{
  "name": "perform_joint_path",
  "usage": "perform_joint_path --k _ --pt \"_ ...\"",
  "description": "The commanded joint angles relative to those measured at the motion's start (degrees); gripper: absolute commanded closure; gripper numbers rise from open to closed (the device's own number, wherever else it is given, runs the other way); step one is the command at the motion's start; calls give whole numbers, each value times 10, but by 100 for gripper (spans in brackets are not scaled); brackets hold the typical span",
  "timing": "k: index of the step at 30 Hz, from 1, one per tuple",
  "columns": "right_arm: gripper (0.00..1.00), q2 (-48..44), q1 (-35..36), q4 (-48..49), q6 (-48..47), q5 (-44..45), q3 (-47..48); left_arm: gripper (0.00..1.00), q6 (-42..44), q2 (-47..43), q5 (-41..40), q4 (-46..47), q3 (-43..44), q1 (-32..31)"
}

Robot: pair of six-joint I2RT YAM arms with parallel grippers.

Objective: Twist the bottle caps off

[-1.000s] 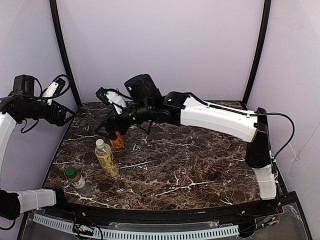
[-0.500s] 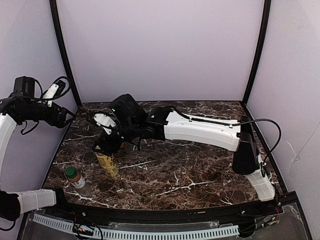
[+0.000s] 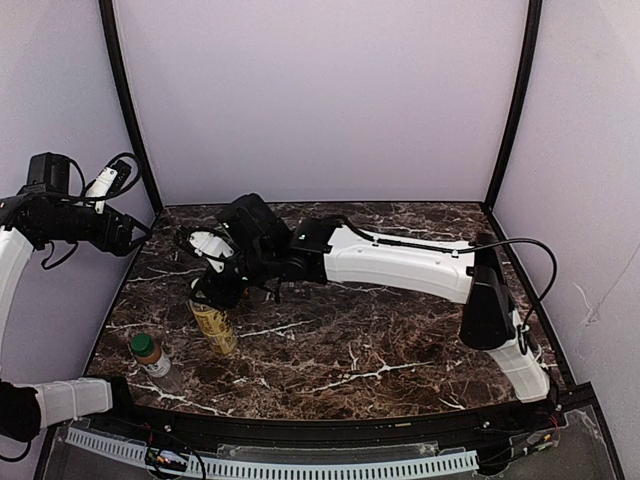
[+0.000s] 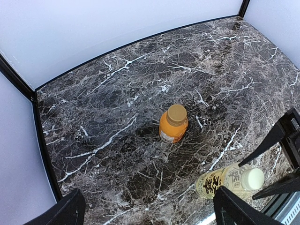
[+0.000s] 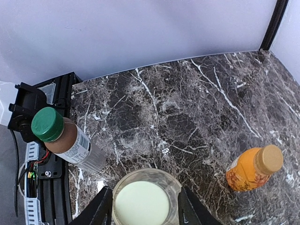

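Right wrist view: my right tool [image 5: 144, 199] straddles the white cap [image 5: 142, 206] of the tall bottle [image 4: 221, 180] directly beneath it; can't tell if it grips. Orange bottle [image 5: 253, 169] to its right and green-capped bottle [image 5: 65, 138] to its left are both capped. Zero caps off. My left tool [image 4: 150, 208] is gaping, holding nothing.

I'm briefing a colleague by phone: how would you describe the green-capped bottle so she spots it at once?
On the dark marble table, look to the near-left corner. A small bottle with a white label stands there. Its cap is green, whereas the tall yellow-labelled bottle has a white cap and the orange bottle a tan one.
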Motion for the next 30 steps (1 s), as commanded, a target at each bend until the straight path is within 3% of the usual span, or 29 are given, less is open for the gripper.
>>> perform_joint_path --k 1,7,12,14,18,21,23,27,30 --pt "61 16 1 12 -12 10 8 4 -2 -5 8 -16 -2 -1" --pt "100 1 -3 18 -6 -13 8 4 0 -8 42 -22 -8 -1" --pt "100 -66 -37 24 60 -59 -19 3 9 -6 106 -49 14 0" --pt "100 -112 -59 43 95 -75 -60 1 8 -1 128 -64 61 -2" --pt "100 -218 -94 134 144 -77 -179 1 -5 26 152 -87 146 -41" --pt "100 -284 -111 223 158 -60 -265 1 -18 45 191 -78 161 -75" --pt "100 -319 -122 268 178 -44 -308 1 -14 60 167 -82 167 -111" --pt "100 -370 -138 342 237 -16 -376 1 44 77 26 -89 190 -217" --pt "100 -385 -140 383 265 4 -407 1 96 71 -96 -69 187 -338"
